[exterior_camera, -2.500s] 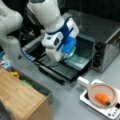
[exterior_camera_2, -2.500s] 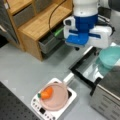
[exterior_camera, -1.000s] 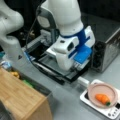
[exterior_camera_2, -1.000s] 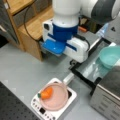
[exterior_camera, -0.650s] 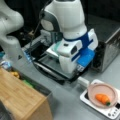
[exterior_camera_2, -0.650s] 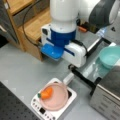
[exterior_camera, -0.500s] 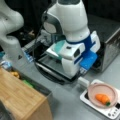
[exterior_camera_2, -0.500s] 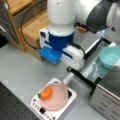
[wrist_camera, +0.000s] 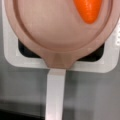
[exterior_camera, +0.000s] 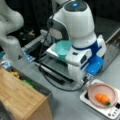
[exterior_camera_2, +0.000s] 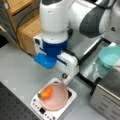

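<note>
Carrot (exterior_camera_2: pixel 46 93), orange, in pink frying pan

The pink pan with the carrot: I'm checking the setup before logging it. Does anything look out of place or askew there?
Not really: the pink pan sits on a white induction cooktop, not the table, and overhangs its platform. The carrot lies off-centre near the rim. Nothing looks spilled or broken. The hand hovers just beside the pan's edge.

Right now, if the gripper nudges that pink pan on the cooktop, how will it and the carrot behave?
The pink pan overhangs the white cooktop, so it probably slides or tips easily. It looks small, likely light. The carrot lies loose and off-centre near the rim; tapered, it may roll. The gripper hangs just beside the rim.
</note>
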